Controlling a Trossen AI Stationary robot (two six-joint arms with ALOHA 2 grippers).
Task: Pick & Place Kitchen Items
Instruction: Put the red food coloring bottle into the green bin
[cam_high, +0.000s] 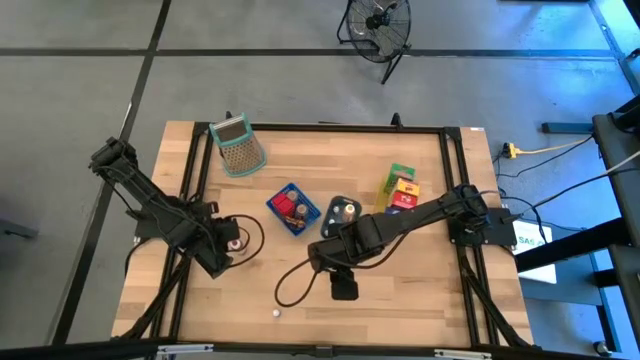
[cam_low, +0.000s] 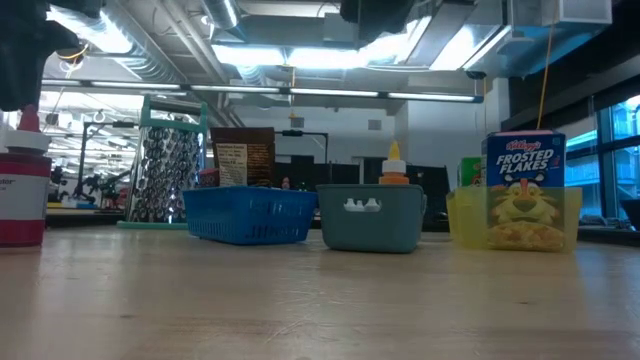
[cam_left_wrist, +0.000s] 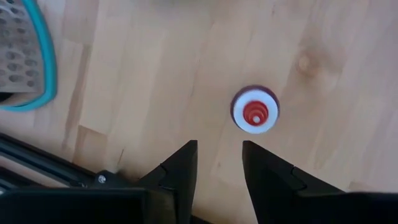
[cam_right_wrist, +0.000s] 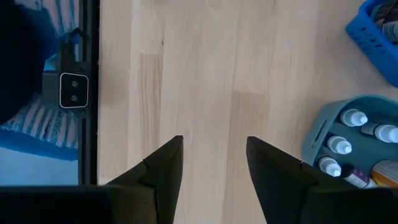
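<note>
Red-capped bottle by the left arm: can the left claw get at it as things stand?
Probably yes: the left claw hangs open above the upright red-capped bottle, only bare table around it.

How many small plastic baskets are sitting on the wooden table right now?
3: a blue slatted plastic basket near the table's middle, a teal-grey plastic basket just right of it, and a yellow plastic basket farther right holding boxes.

Bright ceiling strips glare above the desk, whose near edge blurs; the overhead picture is evenly lit with soft shadows.
</note>
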